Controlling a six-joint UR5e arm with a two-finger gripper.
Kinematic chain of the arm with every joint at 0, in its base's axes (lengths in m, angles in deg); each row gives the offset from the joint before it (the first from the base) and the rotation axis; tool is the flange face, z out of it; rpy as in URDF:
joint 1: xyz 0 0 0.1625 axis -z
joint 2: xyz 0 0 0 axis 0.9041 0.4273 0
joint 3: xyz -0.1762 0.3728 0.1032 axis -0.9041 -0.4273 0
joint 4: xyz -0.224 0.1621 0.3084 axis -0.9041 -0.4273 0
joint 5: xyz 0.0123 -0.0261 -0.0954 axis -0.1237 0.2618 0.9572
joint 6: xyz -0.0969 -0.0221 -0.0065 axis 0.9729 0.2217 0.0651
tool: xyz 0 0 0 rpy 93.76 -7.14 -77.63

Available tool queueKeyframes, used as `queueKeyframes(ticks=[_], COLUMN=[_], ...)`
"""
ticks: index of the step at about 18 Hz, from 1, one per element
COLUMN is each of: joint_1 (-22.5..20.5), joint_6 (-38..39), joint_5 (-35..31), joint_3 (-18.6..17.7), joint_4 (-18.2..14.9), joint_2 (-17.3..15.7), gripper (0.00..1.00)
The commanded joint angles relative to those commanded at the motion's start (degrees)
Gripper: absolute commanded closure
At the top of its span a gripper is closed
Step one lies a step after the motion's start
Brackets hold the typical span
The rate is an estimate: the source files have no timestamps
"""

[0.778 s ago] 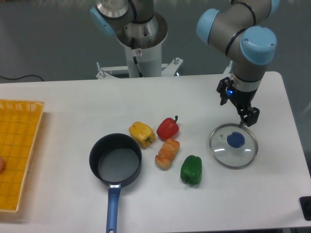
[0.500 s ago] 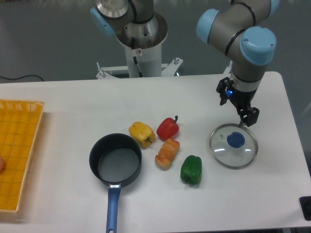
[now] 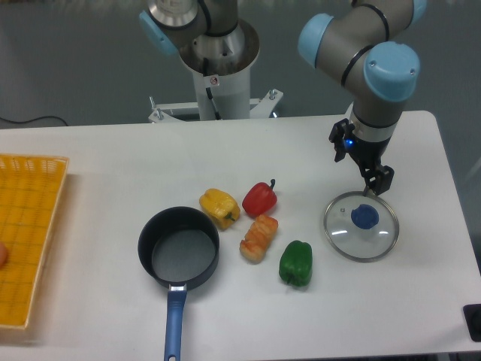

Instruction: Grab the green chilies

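Nearest on the white table, a dark pan points its blue handle toward the near edge. Just right of it lie an orange ridged toy and the green chilies, resting free on the table. Further right a glass lid with a blue knob lies flat. Slightly farther sit a yellow pepper and a red pepper, and a yellow basket fills the left edge. The gripper hangs over the far rim of the lid, well apart from the green chilies, which lie nearer and to its left. The jaws hold nothing; how far they are parted cannot be told.
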Motion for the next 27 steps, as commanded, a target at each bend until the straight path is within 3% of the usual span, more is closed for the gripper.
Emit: queueKeyframes(ticks=[10, 12, 16, 21, 27], joint_1=[1.23, 2.71, 4.30, 4.66, 4.57], joint_6=[11.59, 13.09, 24.50, 29.78, 36.99], joint_5=[0.35, 1.05, 2.55, 2.81, 7.03], joint_3=[-0.26, -0.44, -0.62, -2.81, -5.18], joint_4=[-0.26, 0.09, 0.79, 1.06, 6.76], joint_2=[-1.06, -0.44, 1.49, 2.37, 4.30], gripper=[0.00, 0.00, 0.00, 0.00, 0.00])
